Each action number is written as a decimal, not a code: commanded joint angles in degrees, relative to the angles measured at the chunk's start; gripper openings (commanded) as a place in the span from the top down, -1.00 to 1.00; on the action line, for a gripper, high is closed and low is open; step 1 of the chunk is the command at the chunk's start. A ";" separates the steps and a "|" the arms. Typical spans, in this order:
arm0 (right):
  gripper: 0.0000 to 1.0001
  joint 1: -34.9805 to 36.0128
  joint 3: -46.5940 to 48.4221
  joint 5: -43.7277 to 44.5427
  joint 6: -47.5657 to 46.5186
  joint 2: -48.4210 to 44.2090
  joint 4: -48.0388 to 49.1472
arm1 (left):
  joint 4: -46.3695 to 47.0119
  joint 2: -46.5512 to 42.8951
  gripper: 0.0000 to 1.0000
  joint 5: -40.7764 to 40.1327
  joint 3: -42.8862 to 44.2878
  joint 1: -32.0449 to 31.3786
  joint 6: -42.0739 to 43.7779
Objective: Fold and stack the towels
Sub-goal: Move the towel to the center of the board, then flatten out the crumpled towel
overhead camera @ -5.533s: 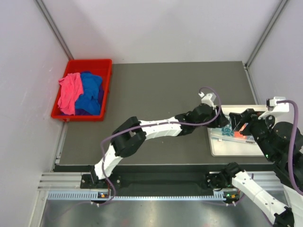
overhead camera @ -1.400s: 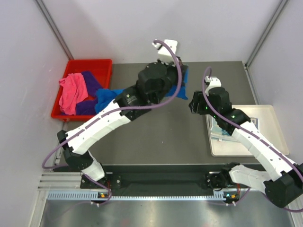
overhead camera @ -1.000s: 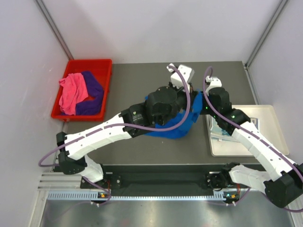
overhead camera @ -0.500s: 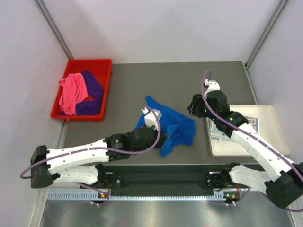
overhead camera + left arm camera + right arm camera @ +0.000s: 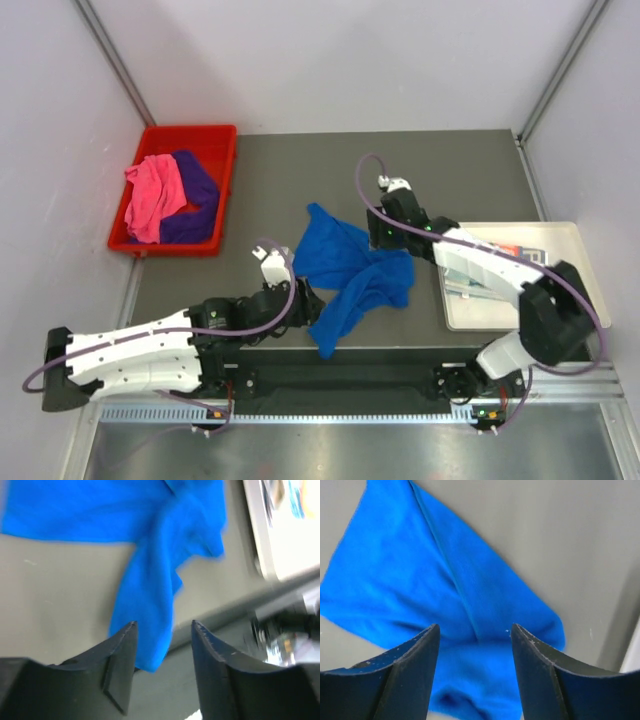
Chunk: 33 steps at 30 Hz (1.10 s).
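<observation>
A royal blue towel [image 5: 352, 268] lies crumpled and spread out on the dark table, with a narrow tail reaching the front edge. My left gripper [image 5: 312, 308] is open and empty, low at the towel's left side; in the left wrist view [image 5: 162, 626] the towel's tail [image 5: 150, 610] lies just past the fingertips. My right gripper [image 5: 383, 236] is open and empty, hovering over the towel's right corner; the right wrist view [image 5: 475, 630] looks straight down on the blue cloth [image 5: 445, 595]. A pink towel [image 5: 150, 195] and a purple towel [image 5: 198, 192] lie in the bin. Flat patterned packages [image 5: 480, 272] lie on the tray.
The red plastic bin [image 5: 222, 140] stands at the table's far left. The white flat tray [image 5: 560, 240] sits at the right edge and also shows in the left wrist view [image 5: 287, 535]. The table's front edge runs under the tip of the blue towel's tail.
My left arm carried the blue towel from the bin to the table's middle, let it go and drew back low to the left. My right gripper moved left over the towel.
</observation>
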 commanded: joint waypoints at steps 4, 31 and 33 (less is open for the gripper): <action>-0.22 1.17 20.36 -1.56 -8.01 16.42 4.83 | -15.24 10.33 -0.14 -22.11 15.49 6.90 -9.27; -0.17 -0.68 38.76 -10.35 -11.80 38.35 3.78 | 10.59 34.68 -0.15 13.67 5.04 40.26 -16.82; -0.17 -0.94 38.41 -10.35 -11.80 38.08 3.95 | 11.12 36.53 -0.15 13.76 5.48 40.26 -17.61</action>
